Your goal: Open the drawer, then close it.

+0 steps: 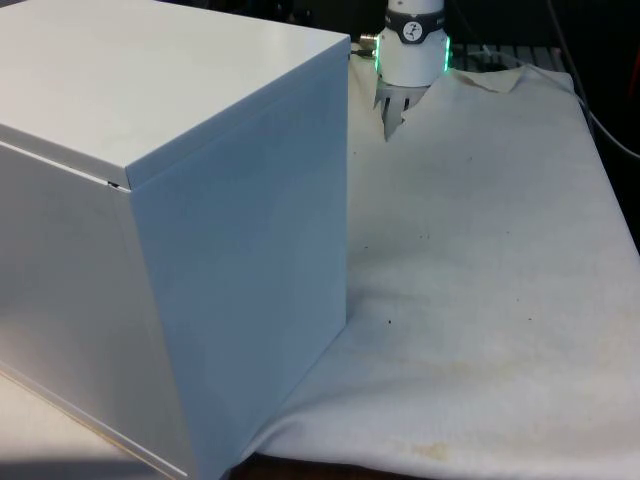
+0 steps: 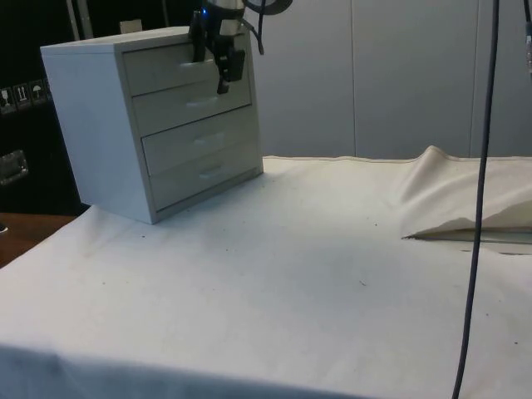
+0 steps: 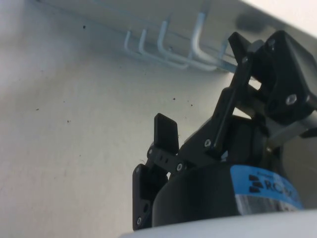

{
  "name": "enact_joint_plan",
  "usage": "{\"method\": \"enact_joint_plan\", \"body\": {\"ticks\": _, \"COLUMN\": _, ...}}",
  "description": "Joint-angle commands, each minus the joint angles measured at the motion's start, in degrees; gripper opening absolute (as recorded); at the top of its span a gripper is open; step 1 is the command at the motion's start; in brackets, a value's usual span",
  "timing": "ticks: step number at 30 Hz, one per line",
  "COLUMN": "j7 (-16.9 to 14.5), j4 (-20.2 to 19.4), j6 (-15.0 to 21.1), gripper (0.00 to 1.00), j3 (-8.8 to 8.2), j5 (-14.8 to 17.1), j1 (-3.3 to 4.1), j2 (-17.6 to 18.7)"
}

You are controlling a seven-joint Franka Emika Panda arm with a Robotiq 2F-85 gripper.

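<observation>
So the jaws look spread apart to us, nothing between them: in the wrist view 1 finger [image 3: 166,131] stands free and the other sits up by the handles. The gripper [image 2: 223,60] hangs right in front of the top drawer [image 2: 187,63] of the white chest of drawers [image 2: 158,125], at its upper corner in the side view. We count 4 drawers, all pushed in flush, and 4 pale handles [image 3: 168,47] lined up. The chest stands near one end of the white cloth [image 2: 291,266], which is rumpled at the far edge. From the front we get its blank back [image 1: 150,200]
</observation>
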Motion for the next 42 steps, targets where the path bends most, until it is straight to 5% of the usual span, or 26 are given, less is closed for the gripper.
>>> {"method": "enact_joint_plan", "body": {"ticks": 1, "j7": -0.3, "j4": -0.1, "j6": 0.0, "gripper": 1.00, "j3": 0.34, "j5": 0.5, "j1": -0.23, "j2": -0.2}}
{"method": "enact_joint_plan", "body": {"ticks": 36, "j7": 0.1, "j4": 0.0, "j6": -0.1, "gripper": 1.00, "j3": -0.06, "j5": 0.0, "j1": 0.00, "j2": 0.0}}
{"method": "enact_joint_plan", "body": {"ticks": 42, "j7": 0.1, "j4": 0.0, "j6": -0.1, "gripper": 0.78, "j3": -0.06, "j5": 0.0, "j1": 0.00, "j2": 0.0}}
